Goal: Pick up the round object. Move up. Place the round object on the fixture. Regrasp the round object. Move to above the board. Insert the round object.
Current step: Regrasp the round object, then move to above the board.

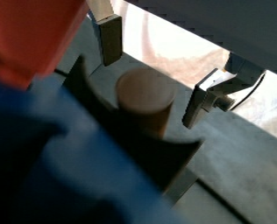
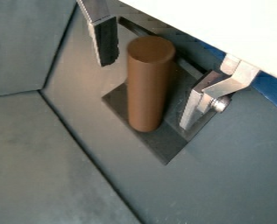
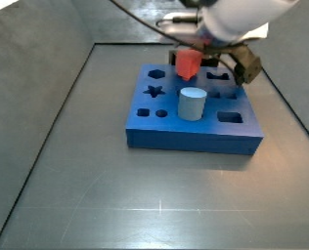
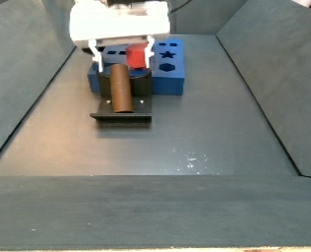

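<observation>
- the round object (image 4: 119,87) rests on the fixture (image 4: 123,115), leaning against its upright; in a side view the fixture stands just beside the near edge of the board (image 4: 171,69).
- the gripper (image 2: 152,66) sits around the peg's upper part with its plates apart; in both wrist views a gap shows between each finger (image 1: 110,39) and the wood, so nothing is clamped.
- this looks like the regrasp step: the peg is set down and awaits a fresh hold.
- to do it well, centre the peg between the pads (image 2: 195,109), keep the plates parallel to its axis, and close slowly so it does not roll off the bracket.
- the red block (image 3: 188,64) and the grey cylinder (image 3: 193,104) occupy the board; any lift should clear them.
</observation>
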